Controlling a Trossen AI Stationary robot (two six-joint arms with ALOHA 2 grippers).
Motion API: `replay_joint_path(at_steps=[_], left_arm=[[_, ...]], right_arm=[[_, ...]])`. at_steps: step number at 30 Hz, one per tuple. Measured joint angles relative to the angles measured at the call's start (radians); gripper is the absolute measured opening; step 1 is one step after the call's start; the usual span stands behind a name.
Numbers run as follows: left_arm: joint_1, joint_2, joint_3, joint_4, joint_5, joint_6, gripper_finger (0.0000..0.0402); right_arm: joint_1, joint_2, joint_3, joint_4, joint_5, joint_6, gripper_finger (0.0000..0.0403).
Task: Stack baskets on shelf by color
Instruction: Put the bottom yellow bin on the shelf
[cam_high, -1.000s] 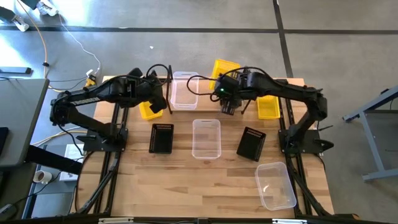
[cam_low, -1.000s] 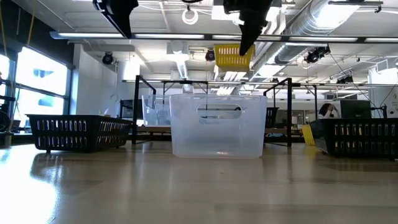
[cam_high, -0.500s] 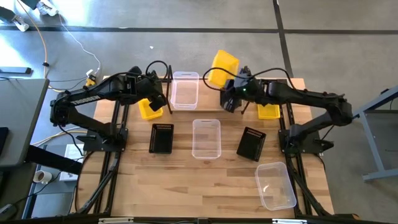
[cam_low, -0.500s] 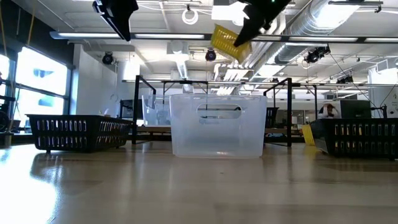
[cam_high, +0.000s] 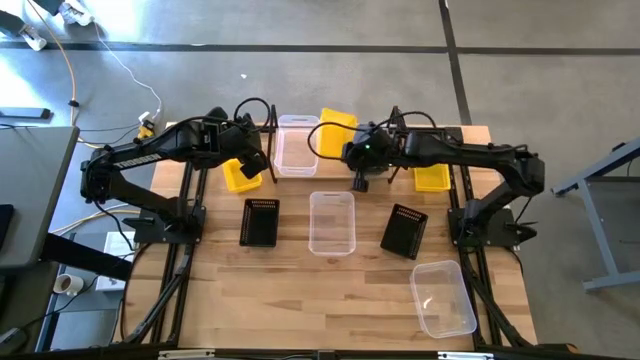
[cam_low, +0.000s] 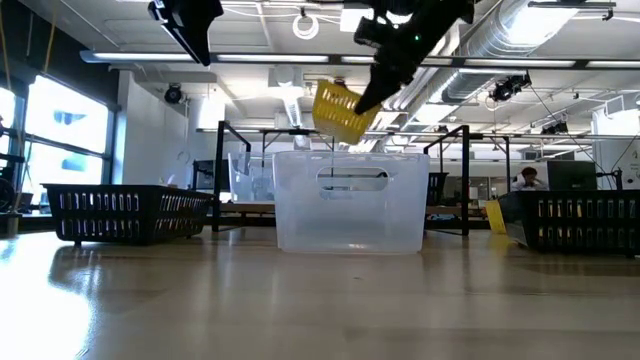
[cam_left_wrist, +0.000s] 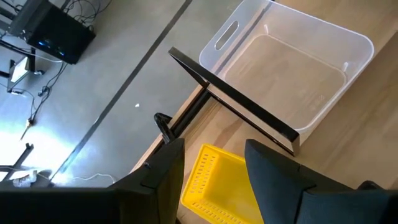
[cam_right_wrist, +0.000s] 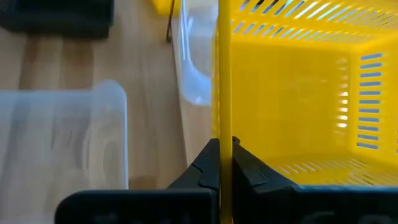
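Above the shelf's near edge, the right gripper (cam_high: 352, 148) pinches the wall of a yellow basket (cam_high: 336, 131), its fingers (cam_right_wrist: 211, 167) closed on either side of the rim. In the low view this basket (cam_low: 339, 111) hangs tilted in the air, clear of the shelf (cam_low: 300, 204). On the shelf, just beside the raised basket, sits a clear basket (cam_high: 296, 145). At the shelf's left end the left gripper (cam_high: 258, 158) hovers with its fingers (cam_left_wrist: 163, 171) apart and nothing between them, over a second yellow basket (cam_high: 238, 176). A third yellow basket (cam_high: 431, 176) lies at the shelf's right end. Nearer than the shelf, a clear basket (cam_high: 331, 222) stands between two black baskets (cam_high: 260, 221) (cam_high: 405, 231); another clear basket (cam_high: 442, 297) lies well apart from it.
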Motion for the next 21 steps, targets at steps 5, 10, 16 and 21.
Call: replay_joint_path(at_steps=[5, 10, 16, 21], left_arm=[[0.0, 0.0, 0.0, 0.0, -0.002, 0.0, 0.0158], [0.0, 0.0, 0.0, 0.0, -0.002, 0.0, 0.0158], [0.0, 0.0, 0.0, 0.0, -0.002, 0.0, 0.0158], [0.0, 0.0, 0.0, 0.0, -0.001, 0.0, 0.0158]], right_arm=[[0.0, 0.047, 0.0, -0.017, -0.003, 0.003, 0.0], [0.0, 0.093, 0.0, -0.034, -0.005, 0.003, 0.0], [-0.008, 0.138, 0.0, -0.055, -0.002, 0.003, 0.0], [-0.028, 0.157, 0.0, -0.074, 0.002, 0.004, 0.0]])
